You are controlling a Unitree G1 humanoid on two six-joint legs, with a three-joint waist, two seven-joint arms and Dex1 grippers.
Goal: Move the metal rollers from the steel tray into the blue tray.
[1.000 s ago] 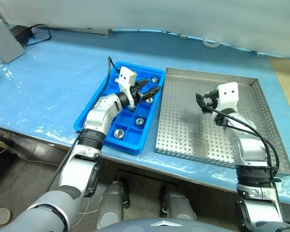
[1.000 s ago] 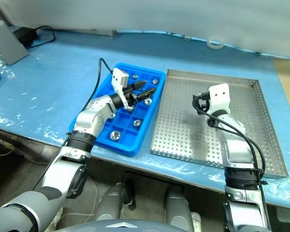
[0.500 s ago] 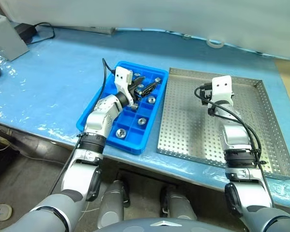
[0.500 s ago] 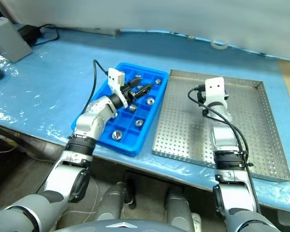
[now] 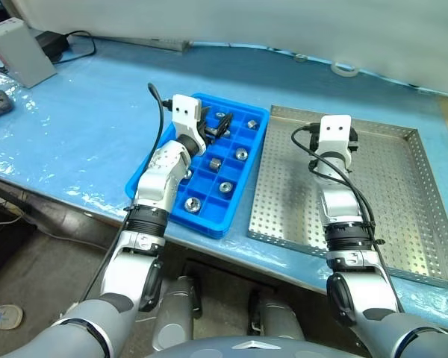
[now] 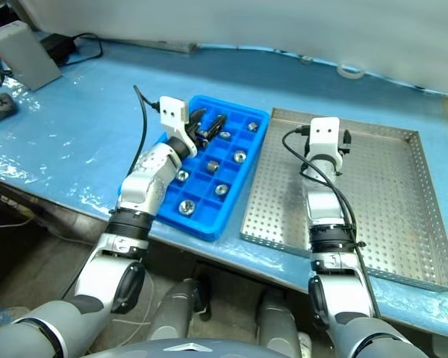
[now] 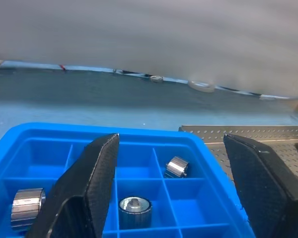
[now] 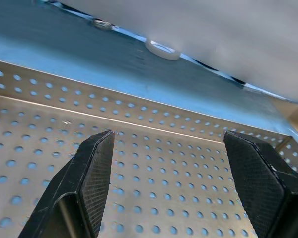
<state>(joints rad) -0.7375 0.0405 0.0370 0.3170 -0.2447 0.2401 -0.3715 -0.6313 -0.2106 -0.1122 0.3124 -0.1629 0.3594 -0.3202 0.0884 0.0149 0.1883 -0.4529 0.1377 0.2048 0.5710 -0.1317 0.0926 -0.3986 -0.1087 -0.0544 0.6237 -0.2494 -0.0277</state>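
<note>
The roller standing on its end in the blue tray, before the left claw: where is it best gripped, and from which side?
Grip the roller by its round outer wall, coming down from above. It stands upright, flat end upward, and the cell walls of the blue tray would likely block a sideways approach.

The left arm reached forward, its wrist angled toward the right. The left gripper [image 7: 171, 186] stood with its two black fingers [image 7: 92, 188] spread apart and empty. The right arm stretched straight ahead beside it. The right gripper [image 8: 169, 186] held its fingers [image 8: 89, 178] wide, nothing between them.
</note>
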